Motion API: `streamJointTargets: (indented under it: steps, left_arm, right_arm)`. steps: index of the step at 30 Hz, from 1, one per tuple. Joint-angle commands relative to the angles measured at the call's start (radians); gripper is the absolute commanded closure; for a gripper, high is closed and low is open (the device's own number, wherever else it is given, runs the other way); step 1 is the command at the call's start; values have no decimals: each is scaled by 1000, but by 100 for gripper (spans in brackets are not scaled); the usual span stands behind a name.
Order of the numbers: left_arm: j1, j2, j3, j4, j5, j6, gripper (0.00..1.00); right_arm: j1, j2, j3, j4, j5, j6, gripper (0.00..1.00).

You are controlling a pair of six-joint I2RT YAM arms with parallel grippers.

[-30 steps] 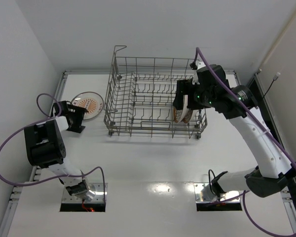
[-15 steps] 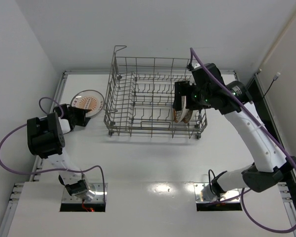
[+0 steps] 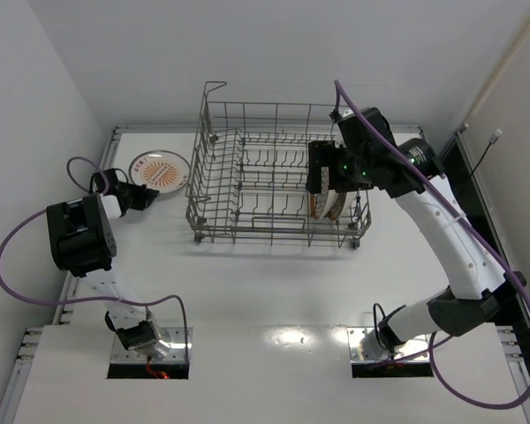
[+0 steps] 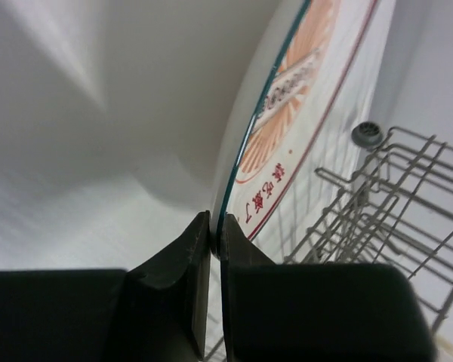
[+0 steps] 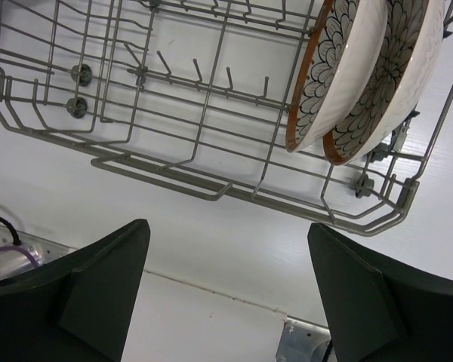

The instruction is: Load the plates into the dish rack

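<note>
The orange-motif plate (image 3: pixel 159 169) is the last one outside the dish rack (image 3: pixel 278 177). It sits just off the rack's left end, near the raised corner loop. The left hand (image 4: pixel 214 230) has its two fingers pinched tight on the plate's thin rim, nearly closed, with only the edge of the plate between them.

It looks to me like glazed ceramic: rigid, fairly heavy for so small a grip, smooth enough to slip and likely to chip if it knocks against the wires. A hold on the rim is really the only choice. I would want it squarely across the edge, as it is here, because the plate's weight hangs well out from the fingers and could make it swing.

The right hand (image 5: pixel 226 232) hangs over the right end of the rack with its fingers spread wide and nothing in them. Below it the petal-patterned plate (image 5: pixel 325 72) and a second patterned plate (image 5: pixel 389 68) stand on edge side by side between the tines, at the rack's right end.

Compared with a second ago, the left hand and its plate have moved further back alongside the rack's left end, and the arm now reaches further out over the worktop (image 3: pixel 274 283). The right hand has barely moved. The two racked plates have not moved.
</note>
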Motion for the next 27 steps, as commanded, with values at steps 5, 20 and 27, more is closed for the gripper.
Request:
streamJointTargets:
  steps: [5, 20, 27]
  left_arm:
    - [5, -98, 252, -156, -100, -48, 100]
    - [-32, -276, 556, -208, 15, -215, 100]
    - [-151, -365, 602, -263, 97, -215, 100]
  right_arm:
    - [-13, 20, 48, 24, -31, -29, 15]
    - [-109, 88, -47, 567, -805, 156, 11]
    - [-178, 179, 8, 691, -905, 258, 13]
